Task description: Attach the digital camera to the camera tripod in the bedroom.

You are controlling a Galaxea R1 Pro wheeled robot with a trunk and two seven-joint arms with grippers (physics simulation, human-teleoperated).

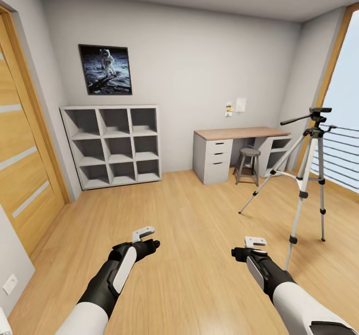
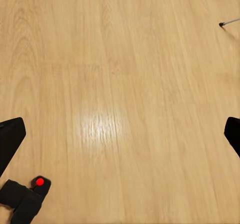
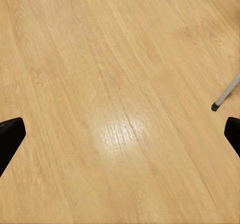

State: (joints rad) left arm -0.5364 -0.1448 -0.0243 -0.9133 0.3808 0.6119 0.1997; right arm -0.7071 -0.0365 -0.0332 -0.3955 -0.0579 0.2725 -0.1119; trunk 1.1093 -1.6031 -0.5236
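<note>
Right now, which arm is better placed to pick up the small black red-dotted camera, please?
Left, probably: the open left gripper faces the small black red-dotted camera on the light wood floor, near one finger.

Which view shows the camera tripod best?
Head view: the whole camera tripod stands on the wood floor by the window, pan head and legs visible. Left wrist view shows one foot tip; right wrist view one lower leg and foot.
</note>
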